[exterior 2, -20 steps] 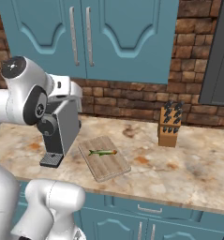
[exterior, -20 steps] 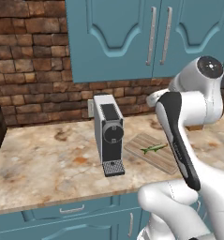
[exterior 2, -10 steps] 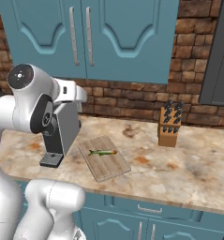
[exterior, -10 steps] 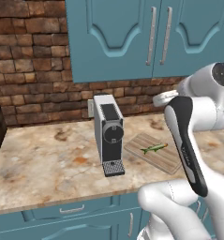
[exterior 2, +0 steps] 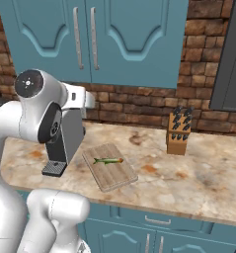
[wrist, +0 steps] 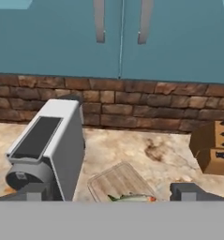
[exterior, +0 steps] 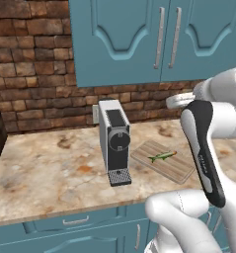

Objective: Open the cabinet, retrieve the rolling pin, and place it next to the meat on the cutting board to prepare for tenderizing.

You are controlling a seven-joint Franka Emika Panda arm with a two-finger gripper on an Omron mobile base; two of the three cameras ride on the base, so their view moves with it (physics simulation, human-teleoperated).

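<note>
The cabinet (exterior: pixel 139 44) (exterior 2: pixel 114 39) (wrist: pixel 120 42) hangs above the counter with both doors shut and its silver bar handles (exterior: pixel 160 37) side by side at the seam. The rolling pin is out of view. The meat (exterior: pixel 162 156) (exterior 2: pixel 108 160) (wrist: pixel 130 198) lies on the cutting board (exterior: pixel 177 170) (exterior 2: pixel 114 177) (wrist: pixel 118 180). My gripper (wrist: pixel 114 193) is open with nothing between its fingertips (wrist: pixel 36 192). It hovers above the board and points at the brick wall under the cabinet doors.
A grey coffee machine (exterior: pixel 114 141) (wrist: pixel 48 145) stands just left of the board. A knife block (exterior 2: pixel 178 131) (wrist: pixel 214 145) sits to the right, against the brick wall. Low teal drawers (exterior: pixel 75 222) run under the counter edge.
The arm's upper links have swung slightly to the right while the hand stays almost in place. The jaws remain open and the cabinet doors remain shut.
</note>
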